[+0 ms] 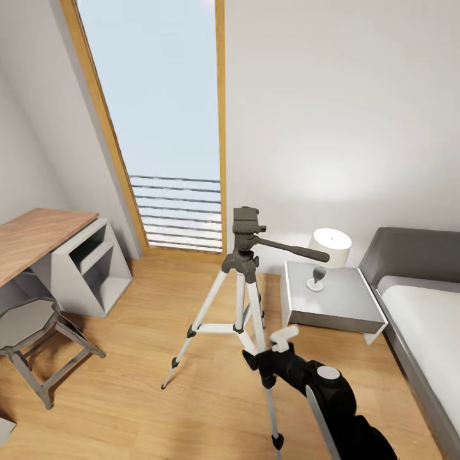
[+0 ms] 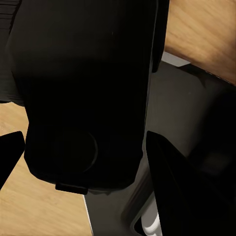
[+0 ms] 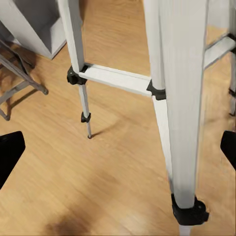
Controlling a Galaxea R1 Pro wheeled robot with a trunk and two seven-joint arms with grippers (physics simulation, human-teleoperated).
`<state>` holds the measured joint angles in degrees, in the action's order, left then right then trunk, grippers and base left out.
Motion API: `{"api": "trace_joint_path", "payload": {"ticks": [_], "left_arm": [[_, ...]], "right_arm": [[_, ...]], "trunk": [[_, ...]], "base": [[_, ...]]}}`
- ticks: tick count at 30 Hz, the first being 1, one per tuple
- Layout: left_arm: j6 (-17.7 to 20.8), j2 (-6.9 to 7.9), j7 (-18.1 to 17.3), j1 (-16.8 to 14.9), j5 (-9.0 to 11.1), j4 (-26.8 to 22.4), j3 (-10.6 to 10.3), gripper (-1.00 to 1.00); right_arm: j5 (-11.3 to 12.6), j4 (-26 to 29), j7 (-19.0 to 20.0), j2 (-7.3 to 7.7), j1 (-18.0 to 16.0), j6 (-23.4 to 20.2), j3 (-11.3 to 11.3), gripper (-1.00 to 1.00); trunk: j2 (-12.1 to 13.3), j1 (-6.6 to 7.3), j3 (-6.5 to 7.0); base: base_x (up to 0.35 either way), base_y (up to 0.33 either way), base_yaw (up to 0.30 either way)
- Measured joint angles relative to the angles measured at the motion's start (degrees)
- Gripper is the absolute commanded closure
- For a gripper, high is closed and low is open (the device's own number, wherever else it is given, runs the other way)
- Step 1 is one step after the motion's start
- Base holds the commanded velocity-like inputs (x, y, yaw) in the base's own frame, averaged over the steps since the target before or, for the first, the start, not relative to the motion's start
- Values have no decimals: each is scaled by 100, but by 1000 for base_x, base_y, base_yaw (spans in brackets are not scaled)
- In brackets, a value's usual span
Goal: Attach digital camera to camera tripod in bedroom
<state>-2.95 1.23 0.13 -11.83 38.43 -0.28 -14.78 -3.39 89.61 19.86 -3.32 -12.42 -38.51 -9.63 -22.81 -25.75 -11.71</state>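
In the bedroom (image 1: 358,96), the camera tripod (image 1: 241,300) stands on the wood floor (image 1: 128,409) before the window. The right tool (image 3: 118,147) is spread apart near a tripod leg; the left tool (image 2: 83,147) is apart too.

Right arm (image 1: 332,396) reaching forward, right tool (image 3: 118,147) with fingers spread wide, left tool (image 2: 83,152) fingers parted

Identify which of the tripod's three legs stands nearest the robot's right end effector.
The front leg of the camera tripod, passing just beside the right end effector; the other two splay away toward the window.
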Motion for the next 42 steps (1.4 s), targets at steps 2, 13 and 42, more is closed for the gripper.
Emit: {"api": "trace_joint_path", "payload": {"ticks": [2, 13, 42], "left_arm": [[0, 0, 0, 0, -3, 1, 1, 100], [0, 0, 1, -1, 18, 0, 5, 100], [0, 1, 1, -2, 19, 0, 2, 100]], "right_arm": [[3, -11, -321, -62, -13, 67, 0, -100], [5, -88, -1176, -239, -56, 215, -8, -100], [76, -3180, -1287, -297, -1686, 1861, 24, -100]], "trunk": [[0, 0, 0], [0, 0, 0], [0, 0, 0]], "base": [[0, 0, 0], [0, 0, 0], [0, 0, 0]]}}
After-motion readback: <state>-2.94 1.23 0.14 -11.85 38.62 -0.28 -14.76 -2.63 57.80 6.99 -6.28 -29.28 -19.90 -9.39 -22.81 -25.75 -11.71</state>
